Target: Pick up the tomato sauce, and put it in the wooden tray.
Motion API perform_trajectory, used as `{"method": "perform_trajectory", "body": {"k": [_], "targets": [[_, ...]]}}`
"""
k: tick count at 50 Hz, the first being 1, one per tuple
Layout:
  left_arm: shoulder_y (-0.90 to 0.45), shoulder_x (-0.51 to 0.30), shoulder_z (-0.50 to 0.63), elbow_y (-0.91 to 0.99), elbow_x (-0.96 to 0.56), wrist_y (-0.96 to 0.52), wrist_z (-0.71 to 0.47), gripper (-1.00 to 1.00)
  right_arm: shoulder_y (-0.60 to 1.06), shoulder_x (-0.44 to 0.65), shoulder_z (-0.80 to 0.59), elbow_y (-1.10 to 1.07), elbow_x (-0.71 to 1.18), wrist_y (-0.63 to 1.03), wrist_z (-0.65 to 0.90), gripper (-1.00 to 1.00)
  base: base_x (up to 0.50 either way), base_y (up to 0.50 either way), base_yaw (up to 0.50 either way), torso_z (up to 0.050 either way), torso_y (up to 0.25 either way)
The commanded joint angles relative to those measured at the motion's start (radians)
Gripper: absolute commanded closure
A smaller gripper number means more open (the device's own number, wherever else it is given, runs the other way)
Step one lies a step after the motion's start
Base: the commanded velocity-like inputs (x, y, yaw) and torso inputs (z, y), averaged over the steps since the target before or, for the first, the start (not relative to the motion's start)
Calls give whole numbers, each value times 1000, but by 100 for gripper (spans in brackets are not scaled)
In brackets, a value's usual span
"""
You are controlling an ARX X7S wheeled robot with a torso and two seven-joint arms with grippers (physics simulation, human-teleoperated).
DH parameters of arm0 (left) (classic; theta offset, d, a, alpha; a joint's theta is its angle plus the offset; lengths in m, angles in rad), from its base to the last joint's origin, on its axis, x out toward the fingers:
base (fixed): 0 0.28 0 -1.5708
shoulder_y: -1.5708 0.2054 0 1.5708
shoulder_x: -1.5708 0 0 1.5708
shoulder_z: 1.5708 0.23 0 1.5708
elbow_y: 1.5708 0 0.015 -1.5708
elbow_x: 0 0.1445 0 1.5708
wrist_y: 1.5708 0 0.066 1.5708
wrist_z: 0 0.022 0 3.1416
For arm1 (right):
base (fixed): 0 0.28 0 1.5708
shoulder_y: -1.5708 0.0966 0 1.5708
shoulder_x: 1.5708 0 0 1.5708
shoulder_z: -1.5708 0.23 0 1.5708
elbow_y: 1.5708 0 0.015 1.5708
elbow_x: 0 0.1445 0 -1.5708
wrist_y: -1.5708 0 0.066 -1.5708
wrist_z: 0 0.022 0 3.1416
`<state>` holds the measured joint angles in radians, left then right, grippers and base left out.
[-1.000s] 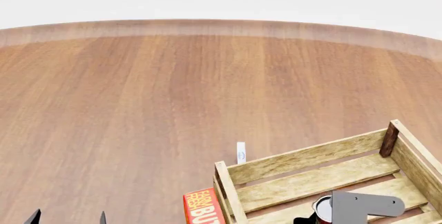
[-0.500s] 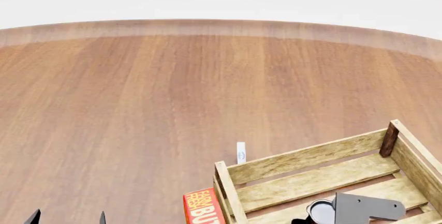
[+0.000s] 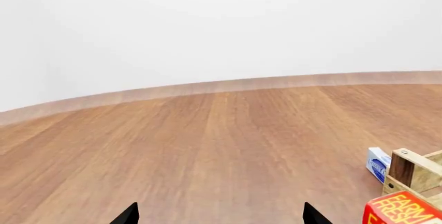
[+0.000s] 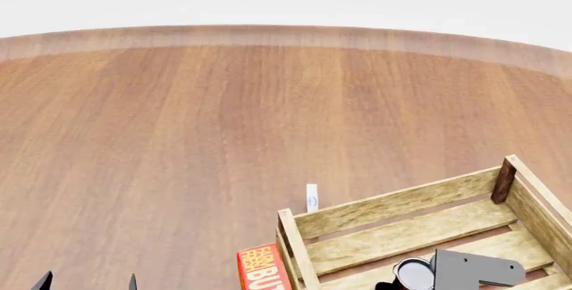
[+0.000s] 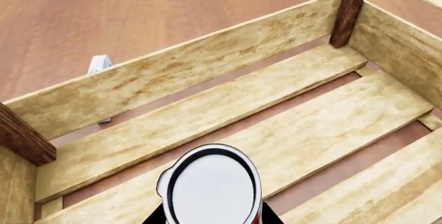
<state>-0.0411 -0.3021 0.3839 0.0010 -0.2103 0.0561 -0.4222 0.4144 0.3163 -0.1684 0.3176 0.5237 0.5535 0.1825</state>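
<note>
Tomato sauce (image 5: 210, 185): you hold it in your right gripper (image 4: 420, 278), dark fingers pressed on both sides. It stands upright, long axis vertical, silvery top up, inside the wooden tray (image 5: 207, 74) above the slats. Left gripper (image 3: 219, 214): tips spread apart, nothing between, over the table (image 4: 224, 122).

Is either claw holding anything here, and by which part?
The right claw grips the small silvery-topped red can by its sides, inside the pale wooden slat crate. The left claw holds nothing.
</note>
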Motion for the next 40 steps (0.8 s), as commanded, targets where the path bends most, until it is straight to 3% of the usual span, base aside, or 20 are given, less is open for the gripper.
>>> {"method": "perform_trajectory", "body": {"k": [1, 6, 7, 40], "targets": [[4, 13, -23, 0, -25, 15, 45, -100, 1, -15, 16, 3, -34, 3, -33, 100, 0, 0, 0, 0, 0], [2, 13, -21, -1, -26, 15, 44, -100, 2, -14, 18, 7, -31, 3, -34, 100, 0, 0, 0, 0, 0], [3, 13, -21, -1, -27, 15, 44, -100, 2, -14, 17, 8, -34, 3, -30, -100, 0, 0, 0, 0, 0], [0, 7, -12, -8, -28, 24, 37, -100, -7, -10, 3, -16, -31, -15, -34, -100, 0, 0, 0, 0, 0]]}}
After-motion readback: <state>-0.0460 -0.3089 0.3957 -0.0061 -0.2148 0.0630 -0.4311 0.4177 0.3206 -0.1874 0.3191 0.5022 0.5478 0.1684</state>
